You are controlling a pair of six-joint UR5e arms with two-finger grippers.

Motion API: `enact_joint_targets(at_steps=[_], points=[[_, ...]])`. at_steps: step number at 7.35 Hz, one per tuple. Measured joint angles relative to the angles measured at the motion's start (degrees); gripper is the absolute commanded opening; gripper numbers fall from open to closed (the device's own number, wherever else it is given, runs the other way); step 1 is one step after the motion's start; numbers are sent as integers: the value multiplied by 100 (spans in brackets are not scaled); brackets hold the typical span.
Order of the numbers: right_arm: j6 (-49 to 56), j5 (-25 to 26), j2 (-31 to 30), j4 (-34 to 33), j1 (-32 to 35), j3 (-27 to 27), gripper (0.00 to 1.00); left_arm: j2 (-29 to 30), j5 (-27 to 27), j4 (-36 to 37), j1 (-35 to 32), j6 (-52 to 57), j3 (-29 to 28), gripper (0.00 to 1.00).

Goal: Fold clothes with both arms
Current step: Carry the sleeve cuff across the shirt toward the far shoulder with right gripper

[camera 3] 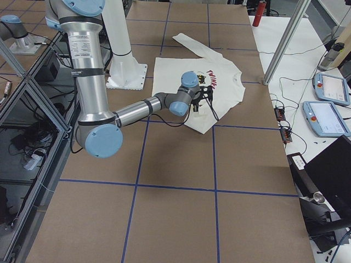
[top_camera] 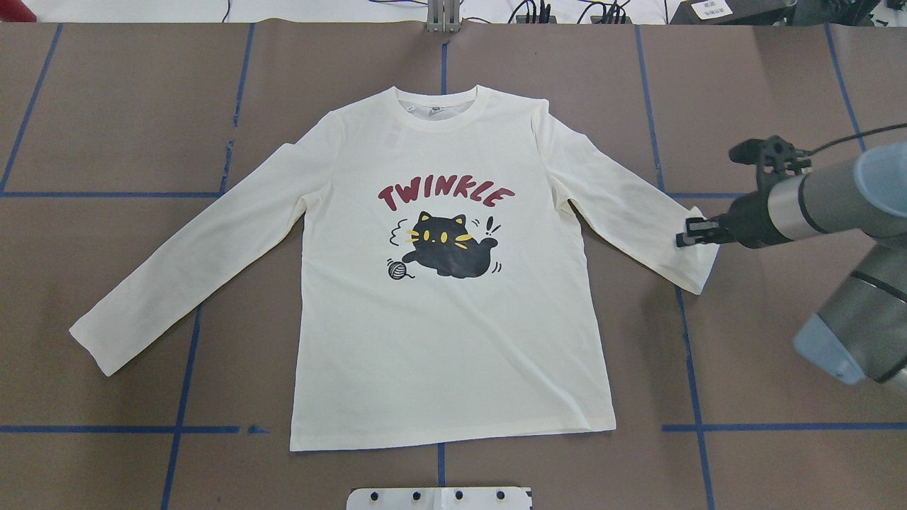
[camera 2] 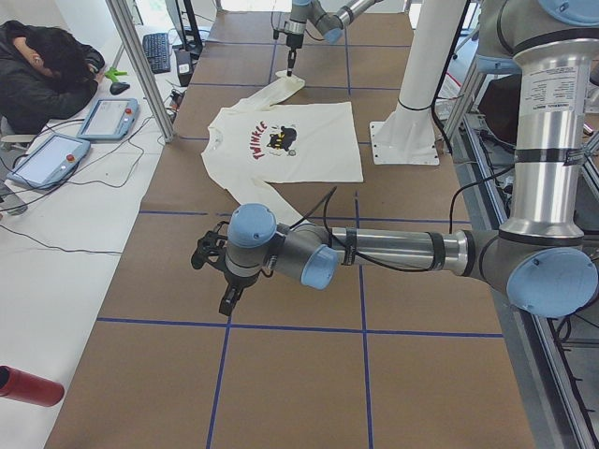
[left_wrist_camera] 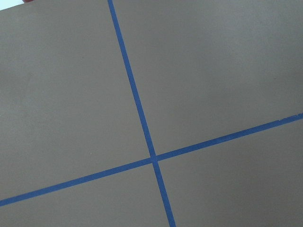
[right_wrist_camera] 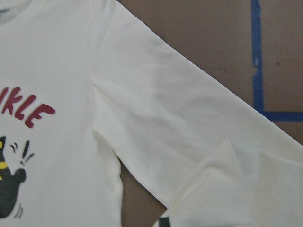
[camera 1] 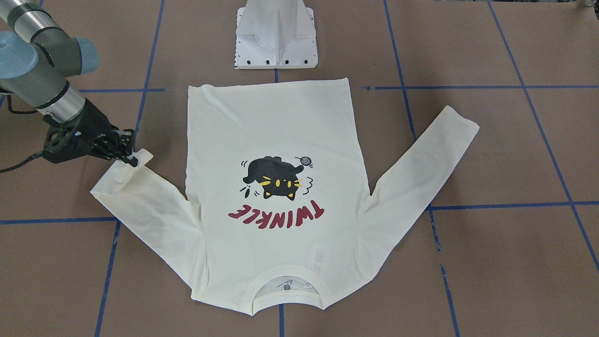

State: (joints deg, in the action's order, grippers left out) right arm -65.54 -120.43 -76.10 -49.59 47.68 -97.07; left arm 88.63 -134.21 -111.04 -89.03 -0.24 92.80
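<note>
The cream long-sleeved T-shirt (top_camera: 453,340) lies flat and print-up in the middle of the table, its collar on the far side from the robot base (camera 1: 271,140). Both sleeves are spread outward. My right gripper (top_camera: 689,235) is shut on the cuff of the sleeve on my right, and a corner of the cuff is lifted and curled over (camera 1: 140,157). The right wrist view shows that sleeve with the raised fold (right_wrist_camera: 227,184). My left gripper (camera 2: 228,301) hovers over bare table well away from the shirt; I cannot tell whether it is open or shut. The left wrist view shows only table.
The white pedestal base (camera 1: 276,37) stands just behind the shirt's hem. Blue tape lines (left_wrist_camera: 142,118) cross the brown table. An operator (camera 2: 47,65) with tablets sits beyond the table's far side, and a red can (camera 2: 23,385) lies there too.
</note>
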Motion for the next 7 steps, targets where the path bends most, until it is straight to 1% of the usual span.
enact_joint_targets(at_steps=[2,4,5,6,7], points=[[-405,25,1875,-5,49,1093,0,-12,0,-5,-5,-27,35,100],[-485,43,3849,18,-2,2591,0,-16,0,1,-8,-37,47,100],[-483,154,4654,53,-181,3337,0,-18,0,2,-9,-37,49,100],[-473,465,5119,129,-505,3837,0,-20,0,1,-9,-38,38,100],[-445,846,5308,248,-868,4183,0,-21,0,-1,-9,-38,25,100]])
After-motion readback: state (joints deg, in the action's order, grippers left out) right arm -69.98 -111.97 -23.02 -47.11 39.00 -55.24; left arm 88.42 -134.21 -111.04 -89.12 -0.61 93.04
